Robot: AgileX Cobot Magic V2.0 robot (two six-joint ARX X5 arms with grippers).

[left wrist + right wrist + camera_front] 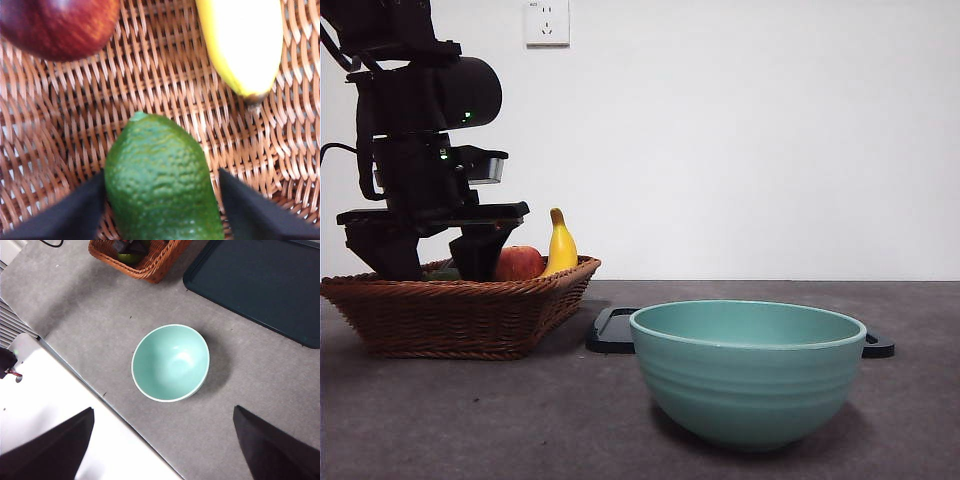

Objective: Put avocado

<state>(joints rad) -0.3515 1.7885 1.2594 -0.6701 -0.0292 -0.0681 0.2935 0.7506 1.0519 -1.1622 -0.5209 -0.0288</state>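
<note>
Bowl (748,370) nearest, empty. Avocado (160,182) in basket (455,315), far left, between spread jaws of left gripper (161,210), not yet clamped. Risk: rounded skin slips sideways on closing. Right gripper (162,450) open, waiting.

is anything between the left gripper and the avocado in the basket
Nothing visible. The left gripper is down in the basket, its open jaws on either side of the avocado. The apple and banana lie apart from it.
</note>
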